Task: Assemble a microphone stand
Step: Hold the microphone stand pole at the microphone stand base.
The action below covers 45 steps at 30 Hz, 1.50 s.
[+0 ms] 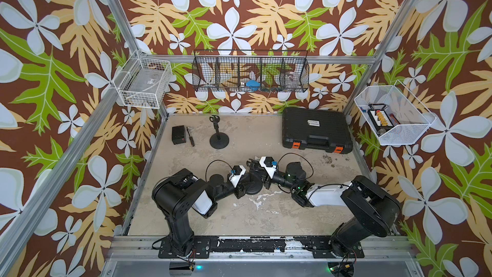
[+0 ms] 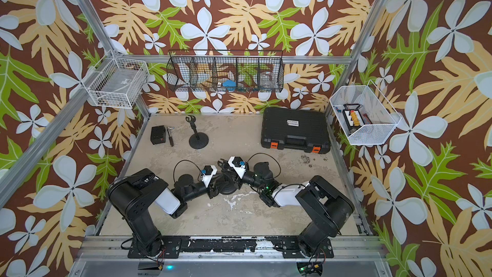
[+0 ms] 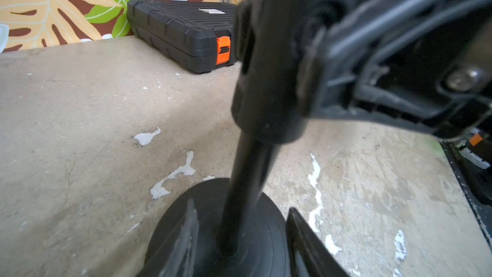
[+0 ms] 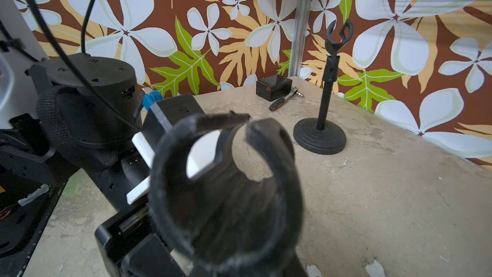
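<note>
Black mic clip (image 4: 234, 222), clamped in the right gripper (image 1: 251, 164), is being fitted onto the pole (image 3: 246, 182); next, that pole must be squeezed by the parted left gripper (image 3: 241, 210).

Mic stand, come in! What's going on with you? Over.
Left gripper: fingers open, straddling the pole just above the base. Right gripper shut on the mic clip up top. Second stand far back, out of the way.
</note>
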Available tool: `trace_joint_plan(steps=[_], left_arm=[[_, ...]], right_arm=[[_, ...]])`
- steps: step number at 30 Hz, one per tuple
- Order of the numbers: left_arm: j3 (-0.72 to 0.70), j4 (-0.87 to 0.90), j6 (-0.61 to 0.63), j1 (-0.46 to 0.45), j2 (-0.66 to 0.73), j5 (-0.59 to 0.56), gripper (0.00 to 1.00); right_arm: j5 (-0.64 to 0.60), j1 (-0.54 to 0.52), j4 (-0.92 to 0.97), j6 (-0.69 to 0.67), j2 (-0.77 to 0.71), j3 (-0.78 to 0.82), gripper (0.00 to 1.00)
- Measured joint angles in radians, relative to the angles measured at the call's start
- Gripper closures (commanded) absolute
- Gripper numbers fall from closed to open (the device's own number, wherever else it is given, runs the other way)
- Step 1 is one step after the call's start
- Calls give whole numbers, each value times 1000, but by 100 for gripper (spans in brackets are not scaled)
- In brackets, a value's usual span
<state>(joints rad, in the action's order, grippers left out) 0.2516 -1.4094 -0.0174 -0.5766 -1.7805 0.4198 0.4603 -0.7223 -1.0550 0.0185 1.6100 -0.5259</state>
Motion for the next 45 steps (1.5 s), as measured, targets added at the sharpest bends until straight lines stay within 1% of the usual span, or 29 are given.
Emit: trace_joint_plan(steps=[5, 16, 21, 35, 45], left_arm=[[9, -1, 15, 0, -5, 0, 52], [11, -15, 32, 0, -60, -5, 57], [10, -34, 46, 0, -60, -5, 62], [-27, -117, 52, 0, -76, -18, 65], [-23, -135, 53, 0, -88, -19, 67]], right_arm=[[18, -2, 5, 1, 0, -4, 98], [36, -8, 21, 0, 9, -19, 98], [36, -11, 18, 0, 17, -23, 98], [36, -11, 11, 0, 17, -21, 98], [37, -11, 3, 1, 19, -19, 98]])
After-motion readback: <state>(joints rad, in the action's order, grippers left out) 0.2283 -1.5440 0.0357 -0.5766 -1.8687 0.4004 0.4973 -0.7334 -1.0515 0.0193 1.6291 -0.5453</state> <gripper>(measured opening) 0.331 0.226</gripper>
